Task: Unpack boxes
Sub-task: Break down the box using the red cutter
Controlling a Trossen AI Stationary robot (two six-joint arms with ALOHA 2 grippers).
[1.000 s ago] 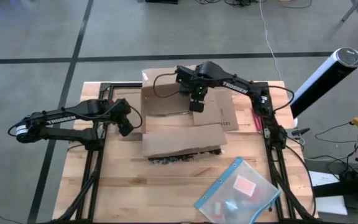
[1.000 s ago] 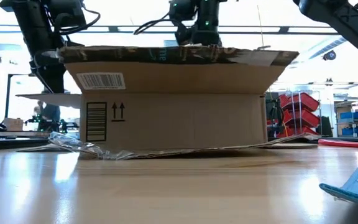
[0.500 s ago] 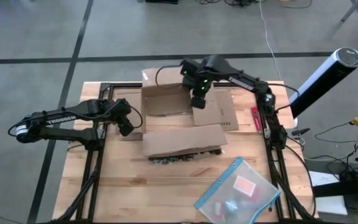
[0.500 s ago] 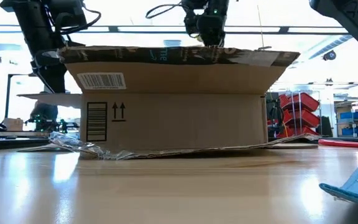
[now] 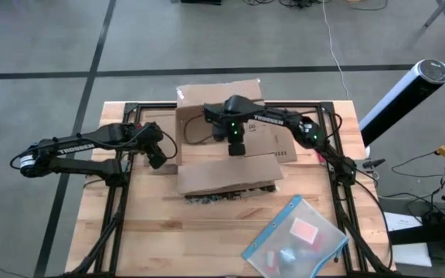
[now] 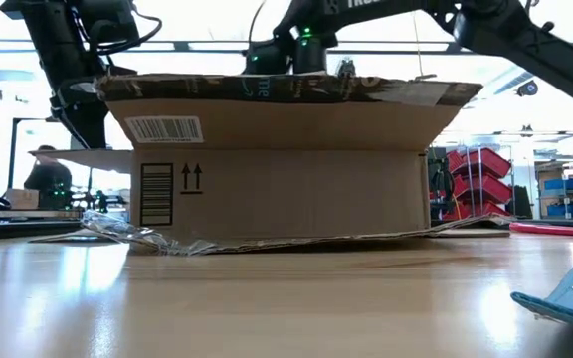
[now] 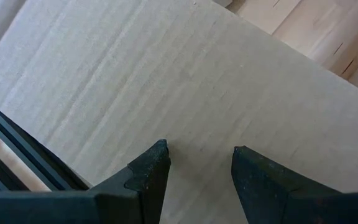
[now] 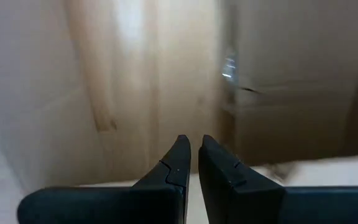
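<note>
A brown cardboard box [image 5: 226, 150] stands in the middle of the table with its flaps open. In the low view its near wall [image 6: 277, 189] shows a barcode label and arrows. My right gripper [image 5: 236, 149] hangs over the box's opening, just past the near flap [image 5: 226, 176]. Its fingers are shut and point down into the box [image 8: 193, 149]. My left gripper [image 5: 158, 158] is at the box's left side, open, with bare cardboard of the left flap [image 7: 185, 81] right under its fingers. My left gripper stands open over the flat face of the left flap [image 7: 197, 124], fingers pointing down at it. Whether the fingertips [image 7: 157, 163] rest on the cardboard, I cannot tell.
A clear pouch with a blue edge [image 5: 296, 235] lies near the front right corner. Crumpled clear film [image 6: 117, 231] sticks out under the box's near left corner. A black and silver cylinder [image 5: 400, 96] stands beyond the right edge. Bare wood lies at the front left.
My right gripper has swung from above the box's far right part toward the near edge and a little left, and has come down lower over the opening. The box and my left gripper have kept still.
</note>
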